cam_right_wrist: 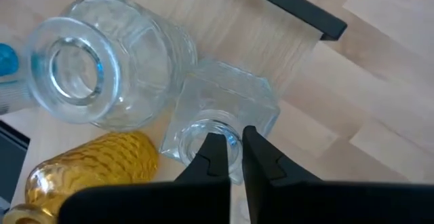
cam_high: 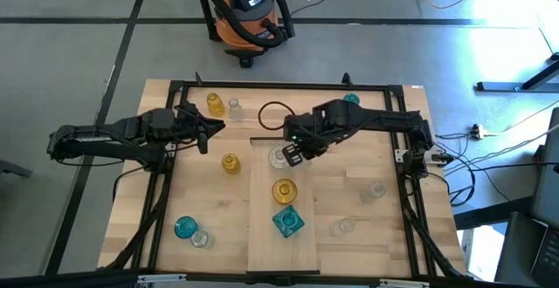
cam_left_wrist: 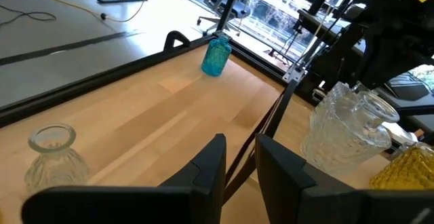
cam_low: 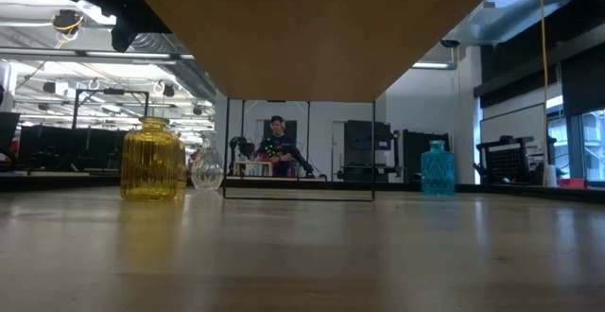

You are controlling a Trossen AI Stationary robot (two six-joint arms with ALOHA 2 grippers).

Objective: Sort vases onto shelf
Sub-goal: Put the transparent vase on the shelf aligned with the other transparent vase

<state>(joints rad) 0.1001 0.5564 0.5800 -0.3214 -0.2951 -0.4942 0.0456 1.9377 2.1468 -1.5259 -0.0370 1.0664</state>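
Gripping the rim of a square clear vase [cam_right_wrist: 224, 115], the right end effector [cam_right_wrist: 227, 153] holds it directly below its fingers, at the shelf [cam_high: 262, 227] end near the black bar [cam_high: 264, 139]. The shelf's long axis runs away from there, past the amber vase [cam_high: 284, 190]. The left end effector [cam_left_wrist: 237, 159], farther off, waits narrowly open.

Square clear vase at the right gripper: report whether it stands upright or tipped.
Upright: the square clear vase shows its open mouth upward, its rim pinched by the right gripper.
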